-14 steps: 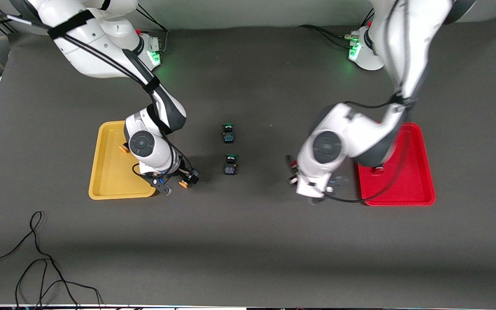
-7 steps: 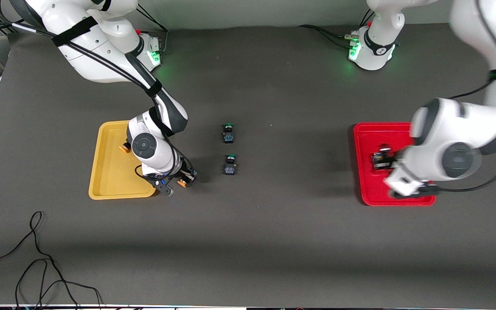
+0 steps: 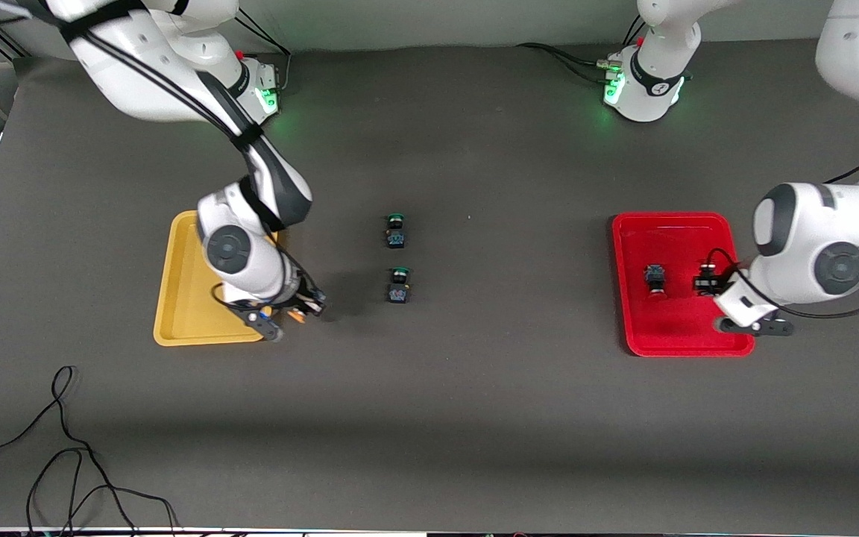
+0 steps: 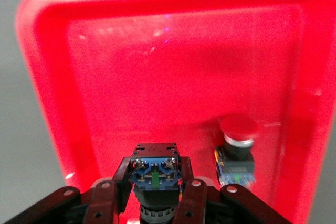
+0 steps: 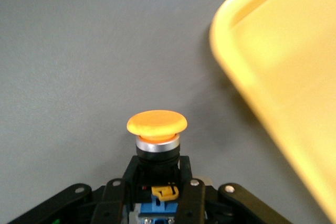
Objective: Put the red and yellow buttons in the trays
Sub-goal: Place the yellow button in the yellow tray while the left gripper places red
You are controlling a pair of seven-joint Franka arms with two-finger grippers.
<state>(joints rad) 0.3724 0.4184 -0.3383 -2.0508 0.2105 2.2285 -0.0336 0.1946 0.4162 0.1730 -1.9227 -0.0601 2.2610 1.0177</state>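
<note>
Buttons: right tool point(image 3: 297, 312) has just clamped the yellow-capped button point(image 5: 156, 124) beside the yellow tray point(image 3: 176, 298); left tool point(image 3: 713, 286), gripping a red-capped button point(image 4: 155, 167), has swung over the red tray point(image 3: 687, 335), where another red-capped one point(image 3: 654, 277) lies.

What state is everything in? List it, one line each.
Left tool: shut on held button, over red tray.
Right tool: shut on yellow button, beside yellow tray.
Red button: loose in red tray.
Green buttons: untouched on the table between the trays.
</note>
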